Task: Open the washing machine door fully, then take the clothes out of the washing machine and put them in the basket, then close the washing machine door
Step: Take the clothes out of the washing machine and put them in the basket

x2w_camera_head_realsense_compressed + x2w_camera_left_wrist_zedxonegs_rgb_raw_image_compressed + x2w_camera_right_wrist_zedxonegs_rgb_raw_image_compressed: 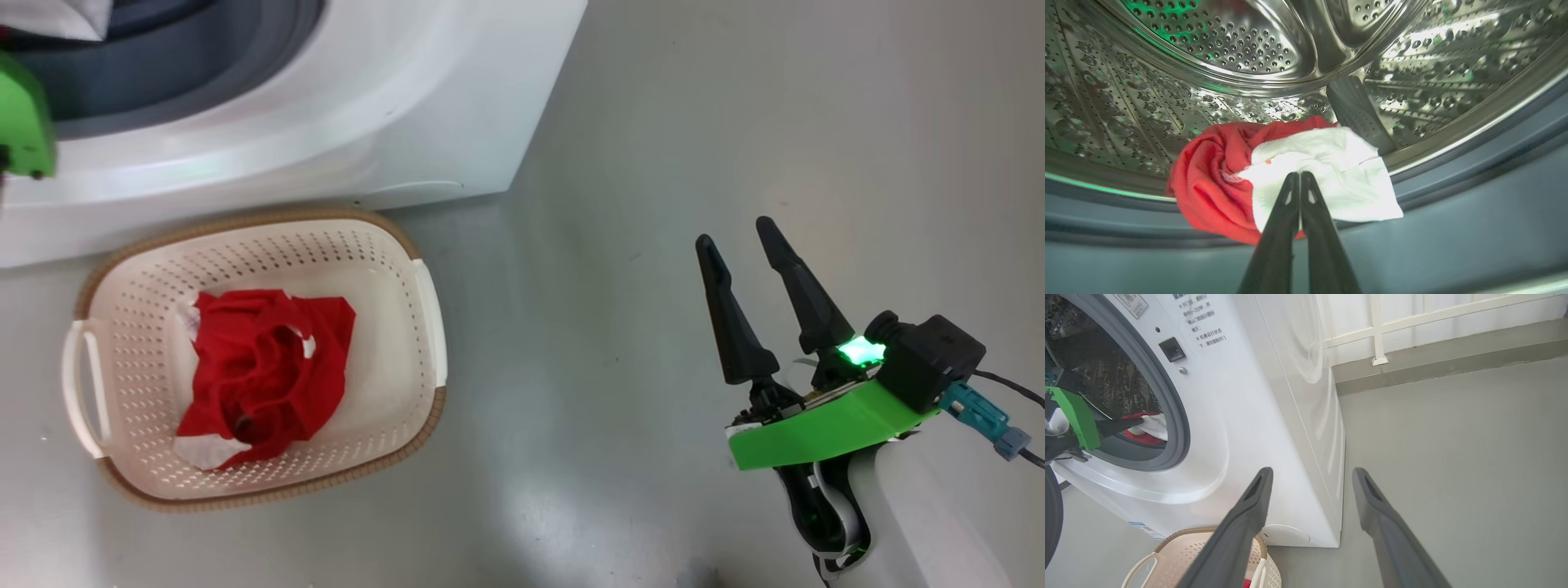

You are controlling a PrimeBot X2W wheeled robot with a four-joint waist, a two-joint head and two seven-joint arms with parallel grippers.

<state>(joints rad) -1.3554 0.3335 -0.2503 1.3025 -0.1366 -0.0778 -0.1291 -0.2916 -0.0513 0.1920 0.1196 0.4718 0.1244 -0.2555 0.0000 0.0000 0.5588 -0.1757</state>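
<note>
The white washing machine [326, 122] stands with its opening uncovered. A dark curved edge [1051, 514] at the lower left of the right wrist view looks like the washing machine door's black rim, swung aside. Red and white clothes [1216, 183] lie on the lip of the steel drum [1241, 45]. My left gripper [1300, 174] is shut on their white panel, seen too from the right wrist view [1141, 421]. More red clothes [265, 367] lie in the cream basket [106, 286] before the machine. My right gripper [735, 231] hangs open over bare floor, holding nothing.
The grey rubber gasket [1453, 196] rings the drum just below the held cloth. Grey floor [612, 245] stretches right of the basket and the machine. A white railing [1378, 330] and a low kerb run along the far wall beyond the machine's side.
</note>
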